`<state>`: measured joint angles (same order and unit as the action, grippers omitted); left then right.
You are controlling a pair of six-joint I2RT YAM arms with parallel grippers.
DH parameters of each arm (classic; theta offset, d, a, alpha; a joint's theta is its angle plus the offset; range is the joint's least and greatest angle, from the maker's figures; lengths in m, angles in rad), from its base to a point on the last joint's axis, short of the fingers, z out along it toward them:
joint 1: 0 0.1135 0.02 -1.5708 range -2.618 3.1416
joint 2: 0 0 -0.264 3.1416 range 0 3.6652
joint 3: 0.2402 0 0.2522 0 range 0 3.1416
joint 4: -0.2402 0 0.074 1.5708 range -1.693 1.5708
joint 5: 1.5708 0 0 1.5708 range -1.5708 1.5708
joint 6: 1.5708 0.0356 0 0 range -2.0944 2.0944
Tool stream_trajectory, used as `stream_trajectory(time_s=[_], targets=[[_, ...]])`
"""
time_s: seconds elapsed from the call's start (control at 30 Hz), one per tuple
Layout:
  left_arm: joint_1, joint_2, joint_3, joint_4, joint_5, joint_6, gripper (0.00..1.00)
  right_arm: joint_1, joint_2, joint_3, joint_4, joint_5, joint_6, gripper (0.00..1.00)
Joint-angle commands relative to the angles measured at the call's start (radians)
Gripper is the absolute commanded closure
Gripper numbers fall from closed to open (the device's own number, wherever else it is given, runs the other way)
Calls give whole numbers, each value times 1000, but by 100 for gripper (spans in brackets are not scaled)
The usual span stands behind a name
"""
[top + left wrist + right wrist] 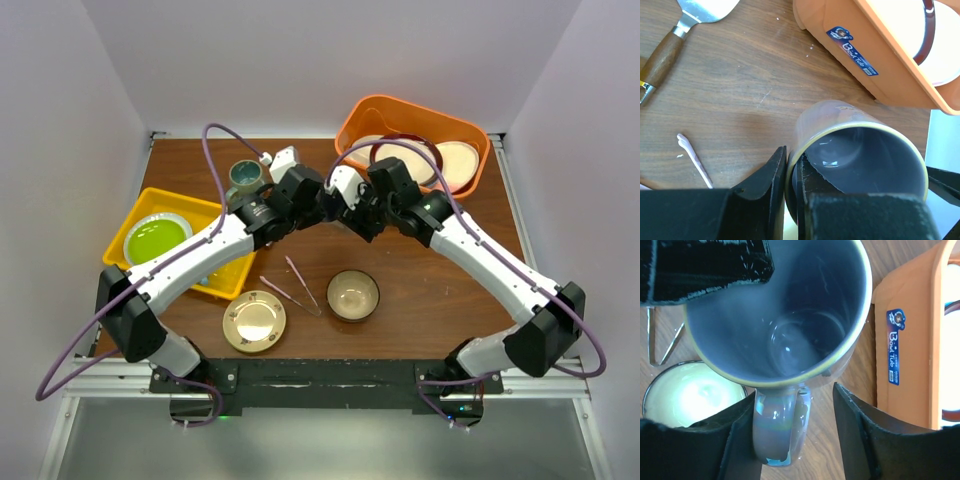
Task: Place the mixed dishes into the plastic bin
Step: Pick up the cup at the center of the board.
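Right wrist: right gripper [792,395] straddles mug [740,340] handle [782,430], jaws apart; left gripper [792,160] clamps rim [840,131]. Early left release drops mug; bin [352,125] at 1 o'clock.

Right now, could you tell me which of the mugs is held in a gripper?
The lavender mug: the left gripper pinches its rim, while the teal mug stands free on the table.

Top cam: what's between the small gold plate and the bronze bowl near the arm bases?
The thin pink tongs lie between the plate and the bowl, joined end nearest the bowl. Shows in the top view.
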<state>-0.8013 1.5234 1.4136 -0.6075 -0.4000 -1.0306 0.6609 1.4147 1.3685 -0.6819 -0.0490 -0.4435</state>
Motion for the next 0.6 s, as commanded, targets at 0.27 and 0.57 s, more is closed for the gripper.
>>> stream_trajectory(time_s=[0.27, 0.57], targets=[[5, -100, 10, 172, 20, -51, 100, 2, 24, 58, -11, -32, -11, 100], [20, -152, -57, 201, 39, -63, 73, -52, -45, 63, 13, -100, -1, 100]])
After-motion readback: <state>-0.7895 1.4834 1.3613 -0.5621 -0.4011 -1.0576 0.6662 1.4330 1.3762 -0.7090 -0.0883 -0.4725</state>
